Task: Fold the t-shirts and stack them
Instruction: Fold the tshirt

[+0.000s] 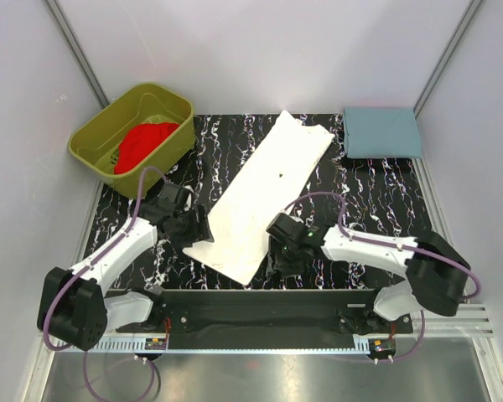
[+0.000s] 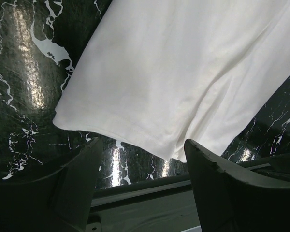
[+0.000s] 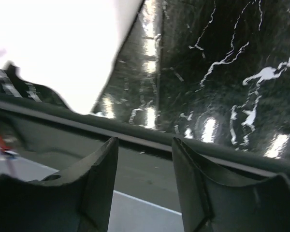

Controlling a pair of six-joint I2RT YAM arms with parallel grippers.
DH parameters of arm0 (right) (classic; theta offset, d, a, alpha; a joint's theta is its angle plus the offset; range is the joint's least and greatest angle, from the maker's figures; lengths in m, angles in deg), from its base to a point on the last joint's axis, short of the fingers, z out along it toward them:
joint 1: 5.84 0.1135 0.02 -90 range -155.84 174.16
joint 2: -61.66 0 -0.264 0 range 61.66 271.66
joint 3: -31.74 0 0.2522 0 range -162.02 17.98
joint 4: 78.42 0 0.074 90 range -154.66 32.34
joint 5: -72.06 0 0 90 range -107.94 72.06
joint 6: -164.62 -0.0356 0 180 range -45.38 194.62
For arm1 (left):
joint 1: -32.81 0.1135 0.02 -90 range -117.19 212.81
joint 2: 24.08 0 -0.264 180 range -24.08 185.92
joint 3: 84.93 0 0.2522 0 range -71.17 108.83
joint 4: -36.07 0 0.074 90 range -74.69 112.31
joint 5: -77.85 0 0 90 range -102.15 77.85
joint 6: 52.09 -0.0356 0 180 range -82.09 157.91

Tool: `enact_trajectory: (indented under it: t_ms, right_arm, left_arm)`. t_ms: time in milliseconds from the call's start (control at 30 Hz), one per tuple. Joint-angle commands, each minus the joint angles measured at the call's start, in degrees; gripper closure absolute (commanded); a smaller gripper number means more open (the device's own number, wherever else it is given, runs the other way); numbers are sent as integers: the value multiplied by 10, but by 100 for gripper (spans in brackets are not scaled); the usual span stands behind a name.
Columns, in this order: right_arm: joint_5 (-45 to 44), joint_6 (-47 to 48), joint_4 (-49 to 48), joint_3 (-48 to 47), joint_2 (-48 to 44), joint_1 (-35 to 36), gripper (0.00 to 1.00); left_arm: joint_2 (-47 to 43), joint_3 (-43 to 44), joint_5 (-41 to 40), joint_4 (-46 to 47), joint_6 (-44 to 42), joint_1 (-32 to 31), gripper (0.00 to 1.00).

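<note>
The black marbled table (image 1: 386, 201) carries everything I'm working with. Across its middle the white t-shirt (image 1: 264, 193) lies flat as one long narrow strip, slanting from near centre to far right of centre. I read that as the lengthwise folds done and the crosswise folds left. At the far left stands the olive tub (image 1: 130, 126). At the far right lies a neatly folded blue-grey cloth (image 1: 381, 132); I can't tell whether it is a shirt, though it looks like where a stack would go. The red t-shirt (image 1: 147, 144) sits bunched in the tub, untouched, so I'd call the task under halfway.

My left end effector (image 1: 198, 227) hangs just beside the strip's near left corner, fingers wide, nothing between them. My right end effector (image 1: 282, 261) is just right of the near hem, fingers apart and empty. The white shirt's small black mark (image 1: 282, 175) faces up.
</note>
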Motion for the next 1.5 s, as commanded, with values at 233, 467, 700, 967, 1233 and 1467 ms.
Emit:
enact_trajectory:
  t_ms: [233,467,700,967,1233,1467]
  right_arm:
    - [-53,-348,-57,15,-37,15,47]
    - [-75,-369,-118,-18,61,67,49]
    - [-92,-373,-103,-50,107,86,50]
    - [-82,-355,-105,-45,122,86,62]
    - [-77,-340,-99,-14,118,86,98]
    - [-92,-265,-12,37,13,79,100]
  left_arm:
    - [13,56,-5,5,-6,29,26]
    - [38,53,50,36,-5,59,26]
    - [37,39,53,46,-17,69,26]
    - [40,41,49,44,-25,70,26]
    - [46,36,55,54,-33,70,27]
    - [-1,7,74,36,-33,9,28]
